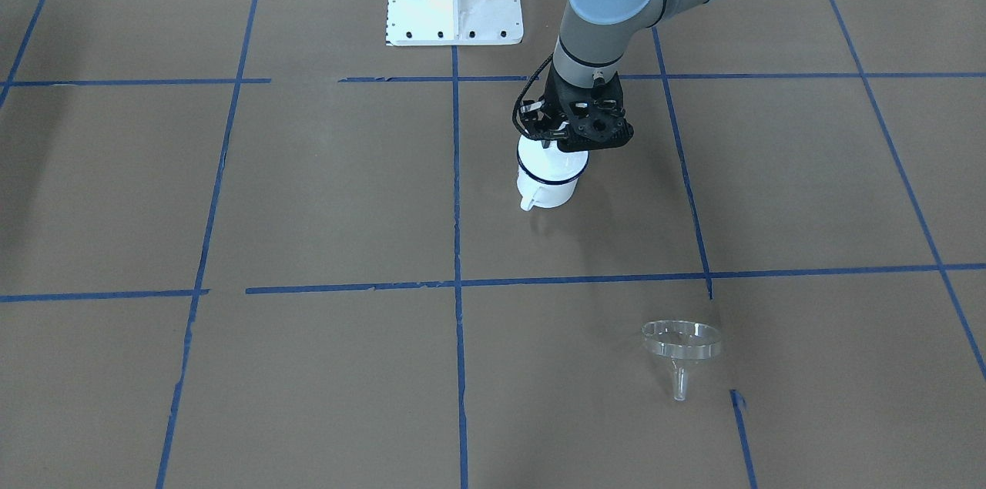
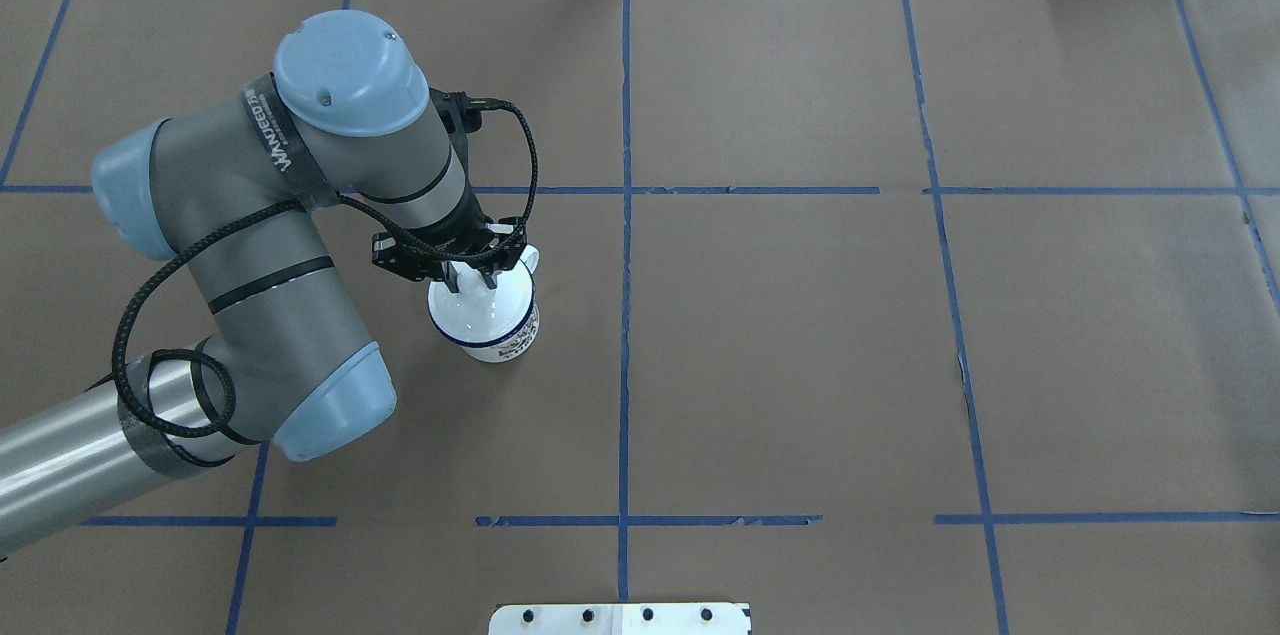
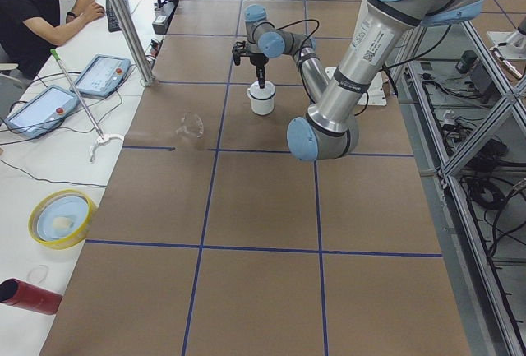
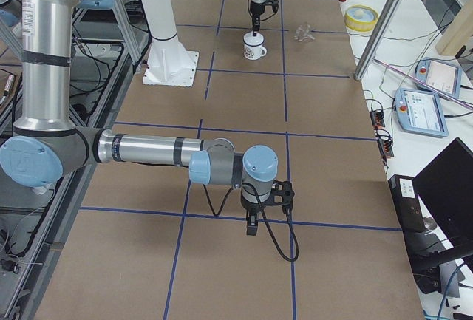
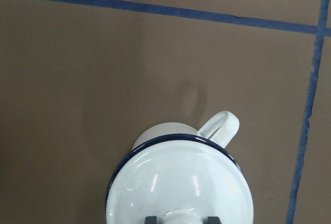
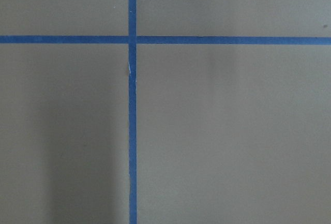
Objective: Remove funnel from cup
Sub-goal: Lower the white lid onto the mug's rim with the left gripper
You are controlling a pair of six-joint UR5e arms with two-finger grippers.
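On the paper-covered table [image 1: 308, 189], the left gripper [image 2: 470, 281] is pinching the knob of the domed lid [image 5: 181, 182] that is sitting on the cup [image 1: 548, 187]. Whether the right gripper [image 4: 252, 225] is spread or pressed together cannot be told. The funnel [image 1: 682, 343] is lying on the table, well apart from the cup.

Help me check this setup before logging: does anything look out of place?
Yes. The funnel lies tipped on the table, far from the cup, which carries a white domed lid instead; the left gripper straddles its knob.
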